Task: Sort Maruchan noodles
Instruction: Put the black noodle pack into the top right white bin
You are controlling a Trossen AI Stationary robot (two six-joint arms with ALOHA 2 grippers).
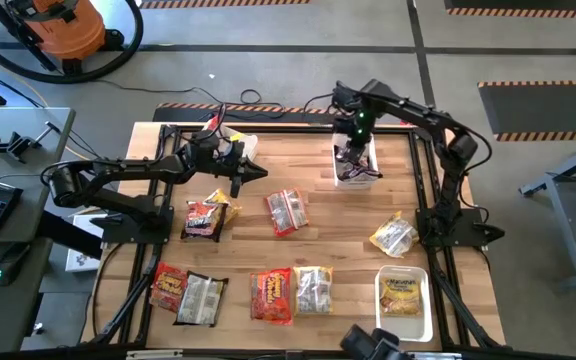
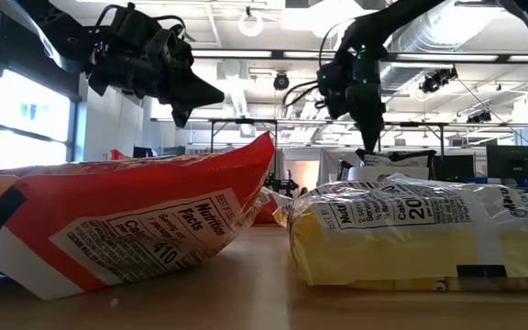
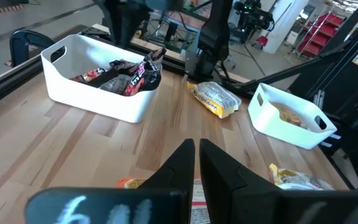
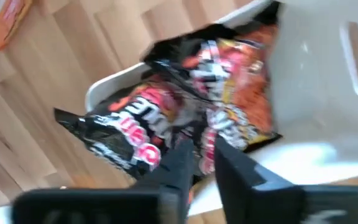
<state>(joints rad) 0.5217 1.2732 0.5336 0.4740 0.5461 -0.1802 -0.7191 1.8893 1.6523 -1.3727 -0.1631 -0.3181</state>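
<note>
Several Maruchan noodle packets lie flat on the wooden table: a dark red one (image 1: 206, 216), a red-silver one (image 1: 286, 211), a yellow one (image 1: 393, 236), and a row of red and silvery ones (image 1: 271, 295) near the front edge. A white bin (image 1: 370, 181) at the far right holds dark red packets (image 4: 166, 118). My right gripper (image 4: 202, 152) points down over them, its fingers a narrow gap apart. My left gripper (image 3: 196, 152) is shut on nothing, hovering level above the table's far left (image 1: 258, 172). My right gripper has its fingertips just over the dark red packets (image 4: 191, 134) in the far bin, coming from above. The blur hides whether they touch a packet.
A second white bin (image 1: 380, 300) at the near right holds a yellow packet (image 1: 403, 293). Bare wood lies between the far bin and the packets in the middle. Arm bases and frame rails run along the left and right table edges.
</note>
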